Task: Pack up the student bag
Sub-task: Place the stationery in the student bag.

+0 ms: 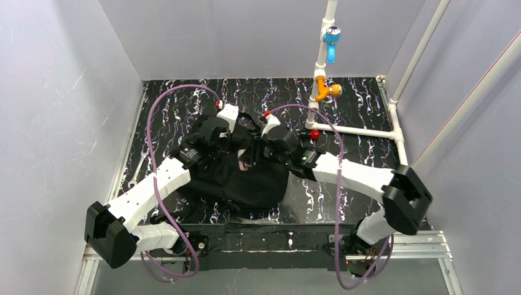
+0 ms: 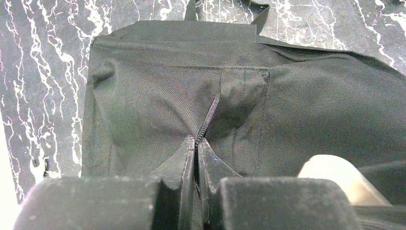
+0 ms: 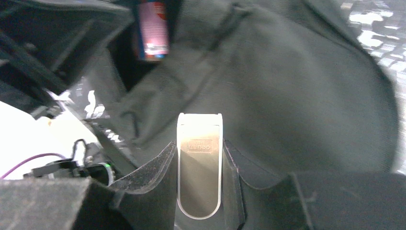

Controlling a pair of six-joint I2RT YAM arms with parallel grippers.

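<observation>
A black tabletop (image 1: 356,98) veined with white sat between plain grey walls (image 1: 61,92), and the backpack (image 1: 246,187) lay slumped at its middle, between the two arms. The left gripper (image 2: 197,143) had its jaws pressed together on the backpack's zipper (image 2: 210,115), where the cloth puckered into a ridge. The right gripper (image 3: 198,143), over the backpack, pinched a pale pinkish-beige object with a rounded end between its jaws, with a pink can (image 3: 153,28) in a dark fold beyond; a white pipe frame (image 1: 393,123) stood far right.
</observation>
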